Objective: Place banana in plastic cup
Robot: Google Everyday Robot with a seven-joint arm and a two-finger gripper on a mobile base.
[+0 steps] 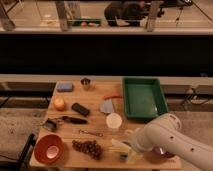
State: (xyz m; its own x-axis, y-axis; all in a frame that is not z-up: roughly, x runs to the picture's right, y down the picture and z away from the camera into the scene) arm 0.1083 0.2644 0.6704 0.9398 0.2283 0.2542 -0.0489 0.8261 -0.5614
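On the table (pixel 95 112), gripper (pixel 131 150) seemingly over banana (pixel 118 146).

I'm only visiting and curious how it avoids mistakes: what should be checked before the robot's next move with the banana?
1. Is the end effector at the banana, near the table's front edge: ok.
2. Banana securely held: cannot tell.
3. Is the plastic cup in view, mid-table behind the cream cup: ok.
4. Plastic cup upright, opening up: cannot tell.
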